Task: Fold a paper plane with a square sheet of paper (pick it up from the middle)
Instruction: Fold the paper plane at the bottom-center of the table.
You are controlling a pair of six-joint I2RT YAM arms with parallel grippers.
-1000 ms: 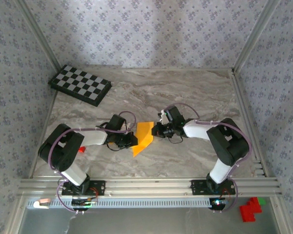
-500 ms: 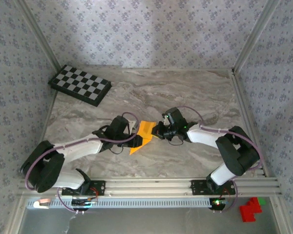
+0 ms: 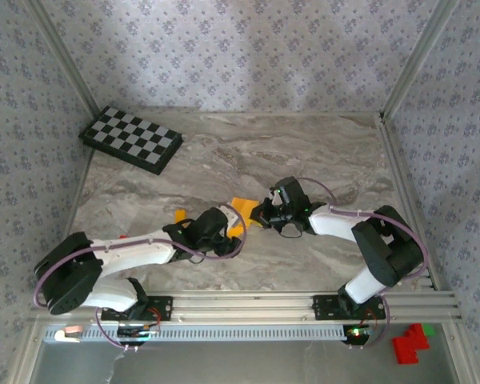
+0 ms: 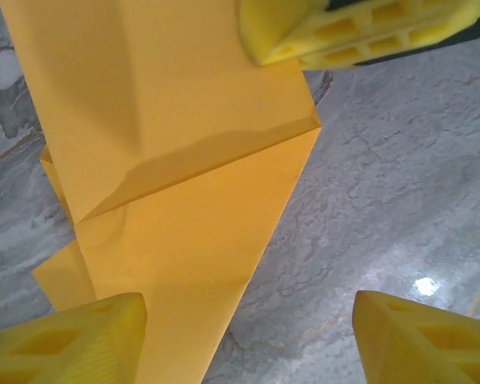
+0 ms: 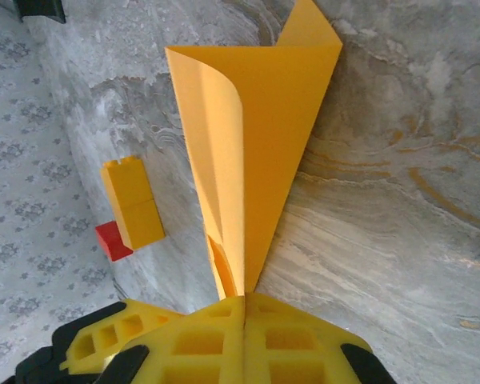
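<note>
Left gripper (image 4: 240, 344) has swung inward and spread wide over the sheet of paper (image 5: 256, 144), a creased, matte orange-yellow wedge mid-table. Right gripper (image 5: 244, 302) pinches its narrow end. Studded orange block (image 5: 132, 204) lies apart, nothing between.

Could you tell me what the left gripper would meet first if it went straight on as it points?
Most likely the square sheet of paper, folded, just ahead of the open left gripper; beyond it, the right gripper pinching the sheet's far end. Depth is unclear.
</note>
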